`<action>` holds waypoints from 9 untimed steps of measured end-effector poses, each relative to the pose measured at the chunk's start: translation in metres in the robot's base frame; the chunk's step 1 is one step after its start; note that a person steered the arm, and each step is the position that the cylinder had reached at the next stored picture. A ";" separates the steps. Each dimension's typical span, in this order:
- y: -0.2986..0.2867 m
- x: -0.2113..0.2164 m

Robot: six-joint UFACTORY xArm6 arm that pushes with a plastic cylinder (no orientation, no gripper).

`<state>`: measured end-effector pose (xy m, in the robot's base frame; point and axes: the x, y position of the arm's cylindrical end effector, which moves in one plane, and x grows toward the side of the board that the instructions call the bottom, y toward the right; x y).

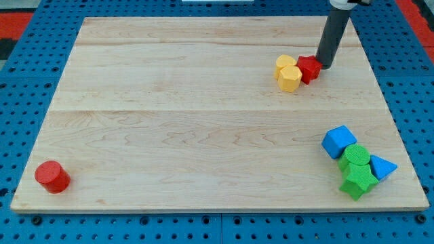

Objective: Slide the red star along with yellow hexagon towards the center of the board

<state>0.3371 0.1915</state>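
Camera view shows a pale wooden desk (203, 115) resting on a blue pegboard surface (27, 81). Toward the view's upper right, my tip (323, 66) touches the right side of the red star (309, 68). The dark rod rises from there and leans slightly toward the view's top right, where it leaves the frame. As the end effector is a plain rod, it neither spreads nor pinches anything; it only presses sideways against the star.

The red star sits against the yellow hexagon (290, 78), which lies on its left and slightly lower. A second yellow block (285, 62) sits just above that hexagon, touching it; its exact shape is hard to make out. This trio lies well to the right of the desk's middle and near its top.

At the lower right, a blue cube (338, 141), a green cylinder (356, 156), a green star (358, 181) and a blue triangle (382, 167) crowd together. A red cylinder (52, 176) stands alone at the lower left corner.
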 end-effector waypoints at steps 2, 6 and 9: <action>-0.009 0.011; -0.048 0.029; -0.088 0.040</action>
<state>0.3773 0.1037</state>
